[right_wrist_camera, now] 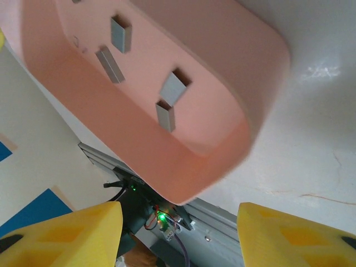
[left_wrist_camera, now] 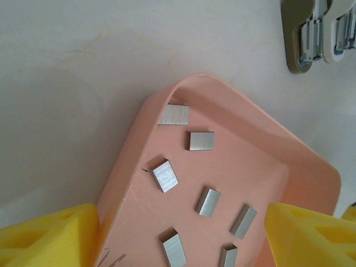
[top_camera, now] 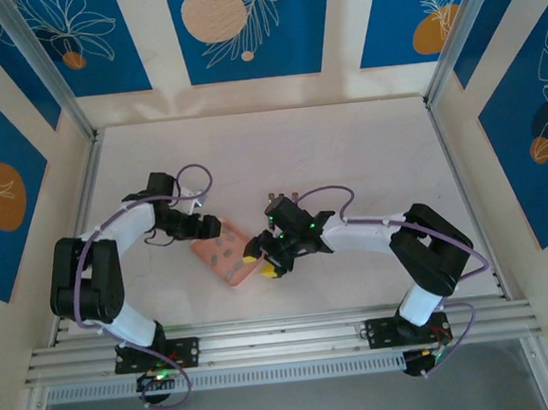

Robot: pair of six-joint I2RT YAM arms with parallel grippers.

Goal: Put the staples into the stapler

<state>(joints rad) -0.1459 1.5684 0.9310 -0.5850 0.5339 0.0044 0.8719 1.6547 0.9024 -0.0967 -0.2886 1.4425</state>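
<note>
Several staples (left_wrist_camera: 165, 176) lie loose as short grey metal strips on the floor of the salmon-pink tray (top_camera: 223, 256), and some of the staples (right_wrist_camera: 174, 88) also appear in the right wrist view. The stapler (left_wrist_camera: 301, 39), small and olive-grey, rests on the table beyond the tray's far corner. My left gripper (left_wrist_camera: 181, 239) is open at the tray's upper-left end (top_camera: 198, 228), one yellow finger (left_wrist_camera: 53, 236) outside the tray's edge and the other over its floor. My right gripper (right_wrist_camera: 178, 233) is open at the tray's near-right corner (top_camera: 262, 266), with nothing between its fingers.
A second, paler stapler (left_wrist_camera: 340, 30) lies right beside the first. The aluminium rail (top_camera: 284, 337) carrying both arm bases runs along the near edge. Patterned walls close in the pale table (top_camera: 346, 152), which is bare behind the arms.
</note>
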